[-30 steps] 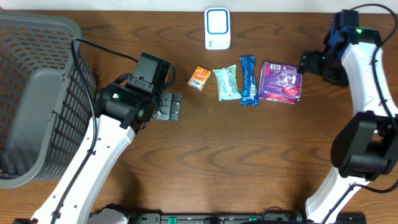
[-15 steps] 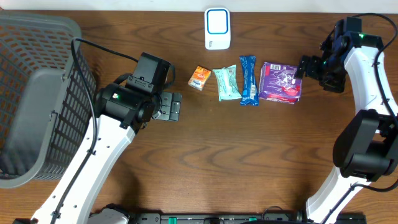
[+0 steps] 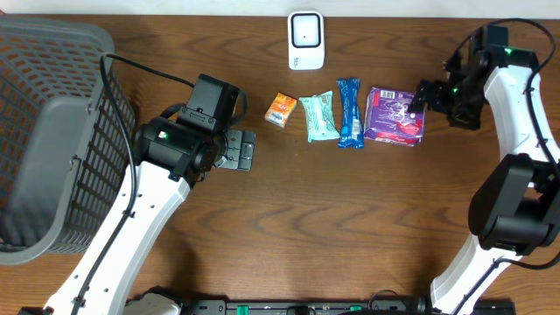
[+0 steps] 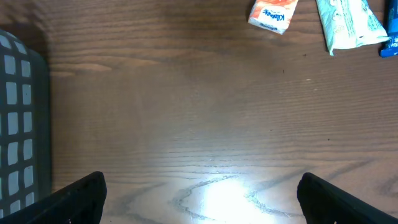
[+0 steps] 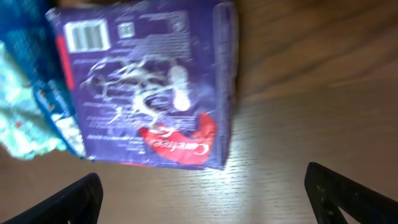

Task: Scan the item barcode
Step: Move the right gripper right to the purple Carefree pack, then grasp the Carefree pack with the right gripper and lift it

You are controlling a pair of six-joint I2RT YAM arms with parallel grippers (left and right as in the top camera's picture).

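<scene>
Approach is in hand: right fingers (image 5: 79,200), wide and empty, hover by the purple packet (image 3: 395,115), which they should next straddle and grip.

Lit evenly and brightly from above in the overhead view; sharp except for the moving right gripper, with only soft shadows on the surface (image 3: 350,201) beside the arms. Shows a pale glare patch between the left jaws, crisp wood grain ahead of them. Blurs everything ahead of the right jaws, smearing the purple packet (image 5: 149,93) and its print; catches glare between them too.
</scene>
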